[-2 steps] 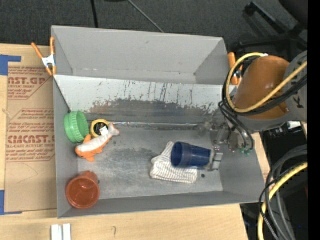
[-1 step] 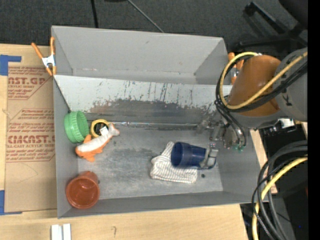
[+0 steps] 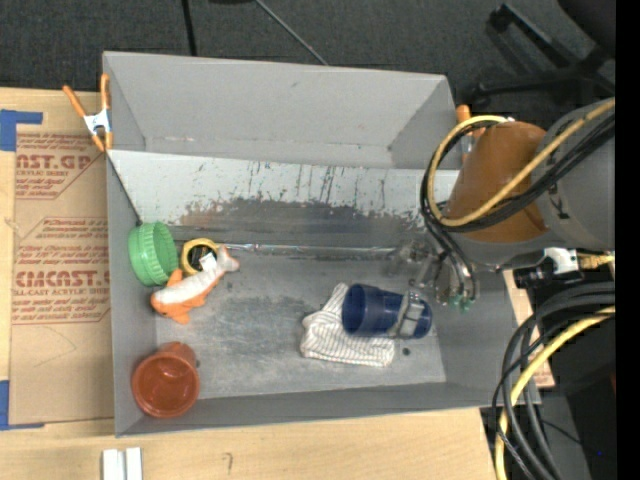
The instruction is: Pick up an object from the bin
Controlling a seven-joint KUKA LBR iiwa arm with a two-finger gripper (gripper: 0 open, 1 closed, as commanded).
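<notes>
On the upper right part of the white cloth (image 3: 338,346), a blue cup (image 3: 372,310), lying on its side, with the round body across the cloth's top edge. Just right of the cloth, at the cup's right end, the gripper (image 3: 420,310), low inside the grey bin (image 3: 280,118), hanging from an arm (image 3: 590,188) with an orange cover (image 3: 500,183) and yellow cables (image 3: 437,168). Impossible to tell the gripper's opening, wide or narrow or closed: dark and shiny metal parts crowded together at that place. Impossible also to tell if touching the cup or only just beside it. Cloth itself crumpled and pale, flat on the bin floor. Well apart to the left of the cloth, an orange and white toy (image 3: 188,293), lying flat. At the toy's upper end, even further from the cloth, a small yellow and black ring (image 3: 198,256), and just beside this ring a green round lid (image 3: 152,253) with a ribbed rim. Left of the cloth and lower, also well apart, a red-brown round cup (image 3: 165,380), seen from above.
</notes>
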